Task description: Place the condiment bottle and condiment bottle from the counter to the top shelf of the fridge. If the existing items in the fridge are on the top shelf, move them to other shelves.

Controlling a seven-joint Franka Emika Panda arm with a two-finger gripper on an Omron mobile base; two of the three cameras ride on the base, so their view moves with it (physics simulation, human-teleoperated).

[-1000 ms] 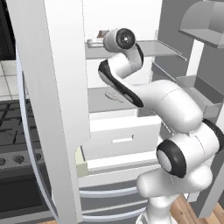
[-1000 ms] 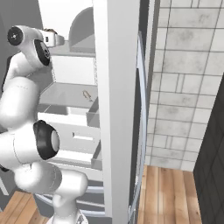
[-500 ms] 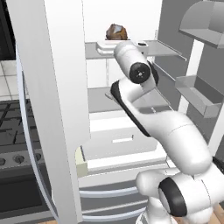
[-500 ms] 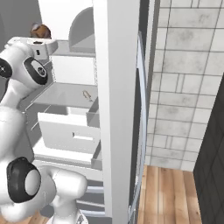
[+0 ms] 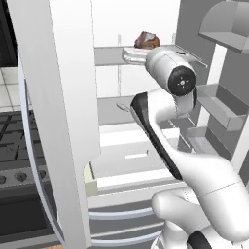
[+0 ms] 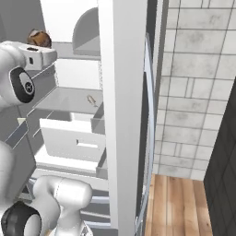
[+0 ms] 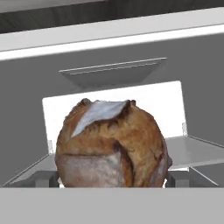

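You are clearing the top shelf (image 5: pixel 109 54): the tool holds the loaf (image 7: pixel 111 144), mid-frame in the hand view, so next carry it down to a lower shelf.

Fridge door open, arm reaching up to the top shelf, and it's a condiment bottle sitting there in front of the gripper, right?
Not a bottle. The thing in the gripper is a round brown bread loaf, as the hand view shows close up. The rest holds: the fridge door is open and the arm reaches up to the top shelf.
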